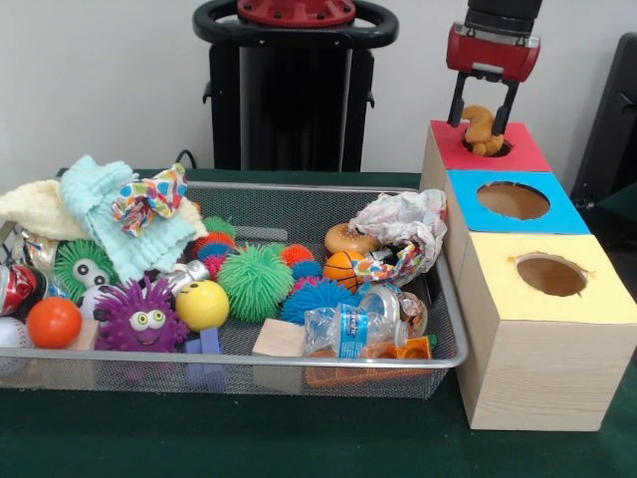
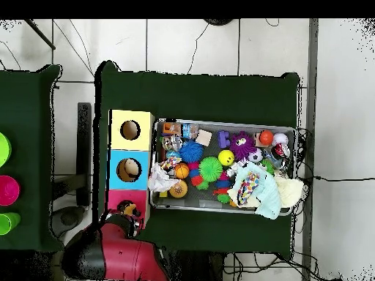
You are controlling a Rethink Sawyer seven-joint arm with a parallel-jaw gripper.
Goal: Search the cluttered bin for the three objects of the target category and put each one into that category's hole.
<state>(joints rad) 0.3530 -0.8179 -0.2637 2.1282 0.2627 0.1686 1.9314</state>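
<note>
I have the gripper (image 1: 484, 121) open around a croissant (image 1: 482, 130) at upper right, over the red box's hole (image 1: 495, 147); dropping it remains, and the bin (image 1: 453, 329) needs more searching.

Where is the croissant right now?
Front view, upper right: the croissant sits between the open gripper jaws, partly down the red box hole, beside the blue box.

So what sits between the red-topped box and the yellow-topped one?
The blue-topped box, flanked by the red-topped box and the yellow-topped box, all touching in a row; both views show it.
</note>
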